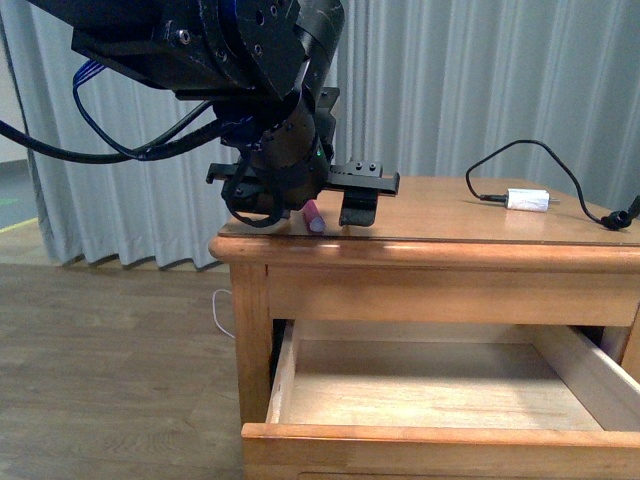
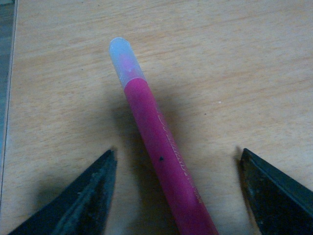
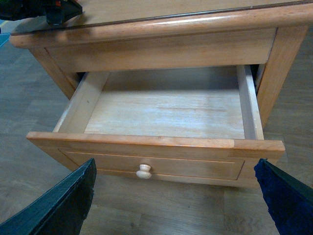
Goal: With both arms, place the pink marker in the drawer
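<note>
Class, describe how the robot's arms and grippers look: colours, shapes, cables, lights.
The left arm is bulky and black, with looping black and blue cables and a small green light. Its fingers are flat, black wedges. The right gripper's fingers look dark, one bluish.

The pink marker (image 2: 161,161) lies flat on the cabinet top (image 1: 450,225); the drawer (image 3: 161,166) stands pulled open.

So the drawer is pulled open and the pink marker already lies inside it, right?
Not quite. The drawer is pulled open, but the pink marker lies on the cabinet top, between the open fingers of the left gripper, as the left wrist view shows.
</note>
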You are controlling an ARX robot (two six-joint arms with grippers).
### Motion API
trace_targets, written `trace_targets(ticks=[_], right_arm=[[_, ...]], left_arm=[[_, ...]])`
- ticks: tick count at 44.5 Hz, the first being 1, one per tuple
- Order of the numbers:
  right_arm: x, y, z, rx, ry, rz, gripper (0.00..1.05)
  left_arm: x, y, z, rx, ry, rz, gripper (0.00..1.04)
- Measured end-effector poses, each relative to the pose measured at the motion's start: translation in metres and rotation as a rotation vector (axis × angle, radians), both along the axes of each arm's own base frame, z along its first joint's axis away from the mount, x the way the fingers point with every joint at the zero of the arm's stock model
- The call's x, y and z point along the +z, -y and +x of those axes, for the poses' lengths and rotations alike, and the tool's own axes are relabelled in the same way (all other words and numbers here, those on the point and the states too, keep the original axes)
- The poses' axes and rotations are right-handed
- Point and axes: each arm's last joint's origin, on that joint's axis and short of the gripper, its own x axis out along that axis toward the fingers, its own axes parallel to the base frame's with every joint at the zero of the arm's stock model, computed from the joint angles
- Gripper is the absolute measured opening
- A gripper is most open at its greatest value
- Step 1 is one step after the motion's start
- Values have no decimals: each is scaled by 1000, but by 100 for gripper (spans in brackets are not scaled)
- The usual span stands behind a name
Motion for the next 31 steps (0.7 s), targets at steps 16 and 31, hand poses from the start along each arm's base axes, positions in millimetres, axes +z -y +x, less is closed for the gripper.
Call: trace_targets(ticks=[16,31], right_arm=[[0,0,0,0,0,0,96],[0,0,0,0,0,0,96]], left_arm=[[-1,-1,0,-6,7,33,15],[0,-11,-28,-246,137,71,14]])
